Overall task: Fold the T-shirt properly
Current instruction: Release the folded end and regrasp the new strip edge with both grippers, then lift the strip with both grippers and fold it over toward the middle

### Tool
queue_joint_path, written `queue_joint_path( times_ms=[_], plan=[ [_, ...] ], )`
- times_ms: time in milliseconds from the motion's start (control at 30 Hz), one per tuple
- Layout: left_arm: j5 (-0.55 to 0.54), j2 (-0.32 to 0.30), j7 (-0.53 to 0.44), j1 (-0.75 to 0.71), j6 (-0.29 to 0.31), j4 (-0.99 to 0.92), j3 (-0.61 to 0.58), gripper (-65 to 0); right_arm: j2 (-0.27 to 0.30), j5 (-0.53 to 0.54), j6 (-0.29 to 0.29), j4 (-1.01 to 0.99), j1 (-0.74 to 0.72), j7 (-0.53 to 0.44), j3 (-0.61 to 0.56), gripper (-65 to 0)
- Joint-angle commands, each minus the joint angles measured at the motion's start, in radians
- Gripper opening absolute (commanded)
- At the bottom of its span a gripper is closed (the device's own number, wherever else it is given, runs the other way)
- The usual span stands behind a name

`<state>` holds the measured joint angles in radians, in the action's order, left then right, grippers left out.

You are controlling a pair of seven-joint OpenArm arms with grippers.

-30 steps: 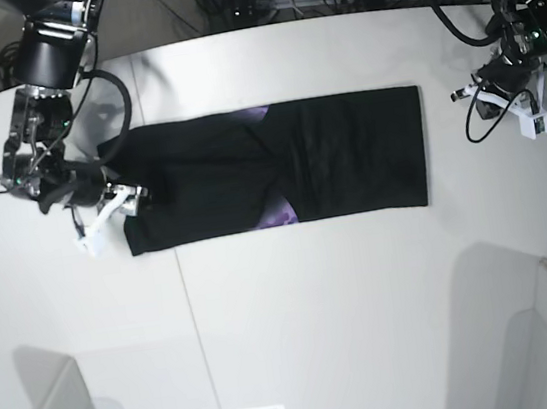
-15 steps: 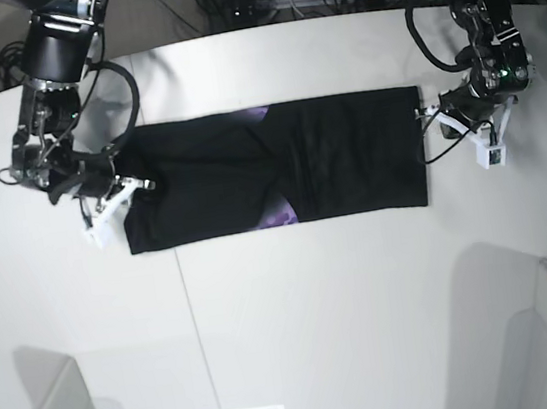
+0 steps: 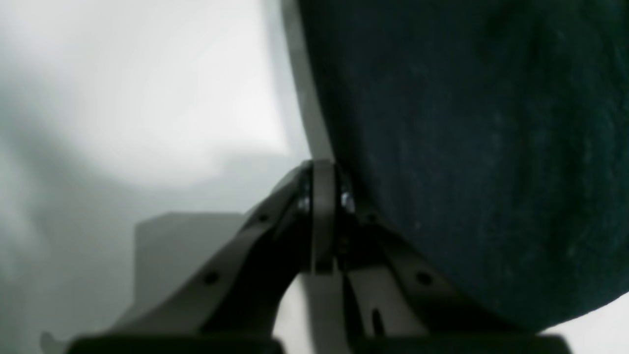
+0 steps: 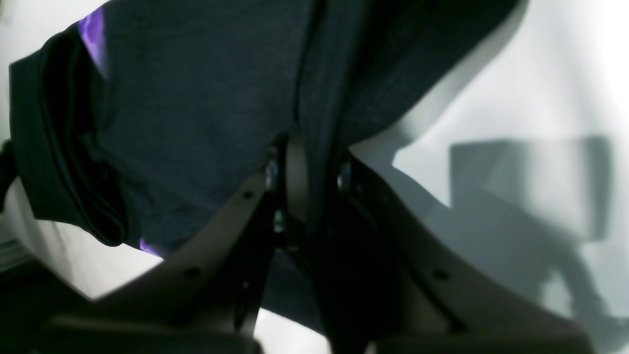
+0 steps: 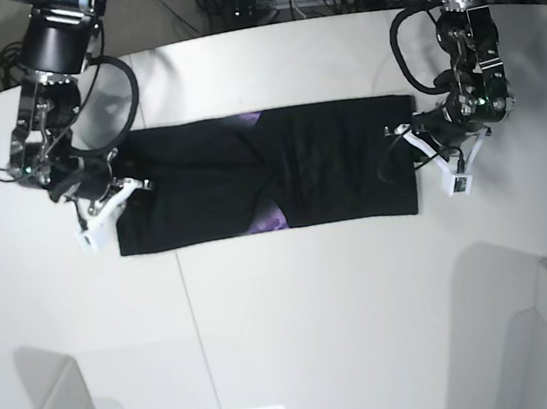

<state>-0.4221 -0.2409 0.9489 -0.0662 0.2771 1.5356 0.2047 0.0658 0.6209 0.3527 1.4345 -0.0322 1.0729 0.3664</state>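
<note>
White tabletop (image 5: 370, 323); black T-shirt (image 5: 338, 161), soft, floppy, best gripped at end edges; right pincer (image 4: 314, 196) pinching fabric; left pincer (image 3: 322, 216) closed, empty.

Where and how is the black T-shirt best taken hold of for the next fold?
Probably by the outer short edge of the black T-shirt on the base view's left, where the right gripper already pinches a raised ridge. Coming from that outer side suits it: the shirt lies as a long flat strip, its edge free.
</note>
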Motion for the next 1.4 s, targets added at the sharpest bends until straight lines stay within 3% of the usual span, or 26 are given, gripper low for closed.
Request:
queue_joint_path(
  times_ms=[0,133,267,433,633,833,1067,1367],
  plan=[
    [-0.001,-0.010,-0.006,0.009,0.001,0.013,0.002,-65.0,0.007,0.024,0.001,0.039,-0.022,-0.013,-0.030,-65.0],
    [-0.001,-0.019,-0.006,0.019,0.001,0.016,-0.032,-65.0,0.004,0.024,-0.063,0.131,-0.010,-0.012,-0.108,-65.0],
    [-0.001,-0.035,-0.006,0.012,0.001,0.021,-0.029,-65.0,-0.001,0.026,-0.077,0.228,0.007,-0.009,-0.160,-65.0],
    [-0.001,-0.107,-0.006,0.010,0.001,0.016,-0.029,-65.0,-0.001,0.026,-0.182,0.322,0.019,-0.013,-0.255,-65.0],
    [0.015,-0.131,-0.011,0.012,-0.002,0.009,-0.040,-65.0,-0.031,0.027,-0.197,0.380,0.024,-0.015,-0.313,-65.0],
    [0.157,-0.076,-0.011,0.036,0.000,-0.043,-0.096,-65.0,-0.062,0.027,-0.197,0.417,0.024,-0.009,-0.321,-65.0],
    [0.173,-0.018,-0.011,0.062,0.000,-0.047,-0.222,-65.0,-0.064,0.026,-0.197,0.463,0.039,-0.010,-0.315,-65.0],
    [0.173,0.096,-0.011,0.139,0.000,-0.152,-0.224,-65.0,-0.059,0.026,-0.197,0.484,0.050,-0.016,-0.320,-65.0]
  ],
)
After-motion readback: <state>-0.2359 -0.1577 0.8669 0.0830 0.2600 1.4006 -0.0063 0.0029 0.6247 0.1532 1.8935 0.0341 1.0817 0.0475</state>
